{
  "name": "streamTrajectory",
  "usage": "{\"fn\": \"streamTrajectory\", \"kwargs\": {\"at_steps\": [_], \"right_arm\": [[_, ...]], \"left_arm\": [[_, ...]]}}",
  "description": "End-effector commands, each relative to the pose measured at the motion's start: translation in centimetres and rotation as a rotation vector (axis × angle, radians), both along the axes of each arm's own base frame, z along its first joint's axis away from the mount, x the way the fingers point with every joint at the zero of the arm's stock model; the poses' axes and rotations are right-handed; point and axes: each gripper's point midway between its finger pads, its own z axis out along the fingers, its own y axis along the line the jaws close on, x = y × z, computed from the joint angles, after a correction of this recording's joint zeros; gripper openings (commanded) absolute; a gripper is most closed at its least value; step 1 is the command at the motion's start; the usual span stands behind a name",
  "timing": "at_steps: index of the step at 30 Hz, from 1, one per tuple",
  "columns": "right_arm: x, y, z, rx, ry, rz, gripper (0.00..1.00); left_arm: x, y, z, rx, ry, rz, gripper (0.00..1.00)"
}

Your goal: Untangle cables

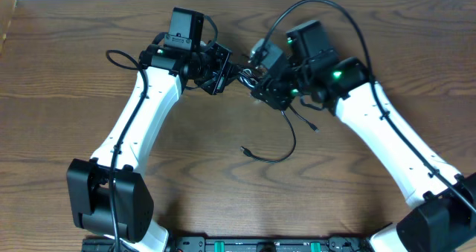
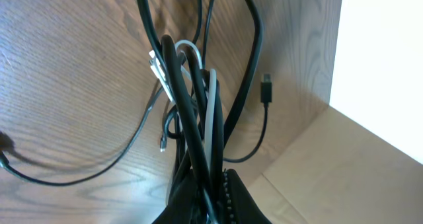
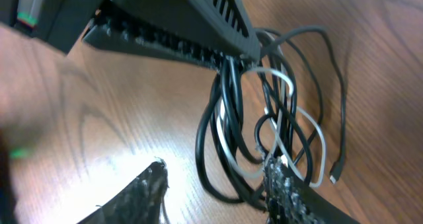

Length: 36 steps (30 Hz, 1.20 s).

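Left pincer (image 1: 236,72) tight on cables (image 2: 198,118); right pincer (image 3: 215,174) half spread, one fingertip touching them.

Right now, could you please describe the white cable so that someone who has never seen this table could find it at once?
Over the wooden table, look near the middle of the far edge, at the cable tangle held in the jaws of the left gripper. The white cable runs through its middle as a thin pale loop, the only light strand among black strands.
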Motion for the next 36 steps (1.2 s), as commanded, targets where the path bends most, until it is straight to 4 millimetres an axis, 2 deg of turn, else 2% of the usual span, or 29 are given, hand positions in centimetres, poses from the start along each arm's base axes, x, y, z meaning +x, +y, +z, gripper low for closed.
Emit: {"fn": "streamTrajectory", "kwargs": {"at_steps": [1, 4, 11, 14, 16, 20, 24, 30, 36], "right_arm": [[0.6, -0.1, -1.2, -0.099, -0.04, -0.072, 0.42], [0.9, 0.1, -2.1, -0.135, -0.049, -0.087, 0.39], [1.2, 0.9, -4.1, -0.17, -0.023, -0.124, 0.18], [1.7, 0.5, -4.0, -0.177, -0.026, -0.191, 0.05], [2.2, 0.3, -3.4, -0.159, -0.037, -0.248, 0.01], [2.9, -0.2, -1.5, -0.102, -0.048, -0.35, 0.01], [3.1, -1.7, 1.0, -0.018, -0.026, -0.44, 0.01], [2.2, -3.9, 5.8, 0.167, 0.017, -0.404, 0.01], [1.5, -6.9, 11.0, 0.369, 0.026, -0.352, 0.01]], "left_arm": [[-0.2, -0.7, 0.8, -0.05, -0.007, -0.041, 0.08], [-0.3, -0.7, 0.8, -0.052, -0.006, -0.044, 0.07], [-0.2, -0.7, 0.8, -0.052, -0.006, -0.044, 0.08], [-0.2, -0.7, 0.8, -0.05, -0.007, -0.042, 0.07], [-0.1, -0.6, 0.8, -0.043, -0.009, -0.038, 0.07], [0.3, 0.1, 0.3, 0.007, -0.022, -0.01, 0.07], [0.7, 1.7, -0.7, 0.099, -0.019, 0.044, 0.07], [0.9, 3.4, -1.7, 0.209, -0.03, 0.075, 0.08], [0.9, 3.9, -2.0, 0.237, -0.027, 0.085, 0.08]]}}
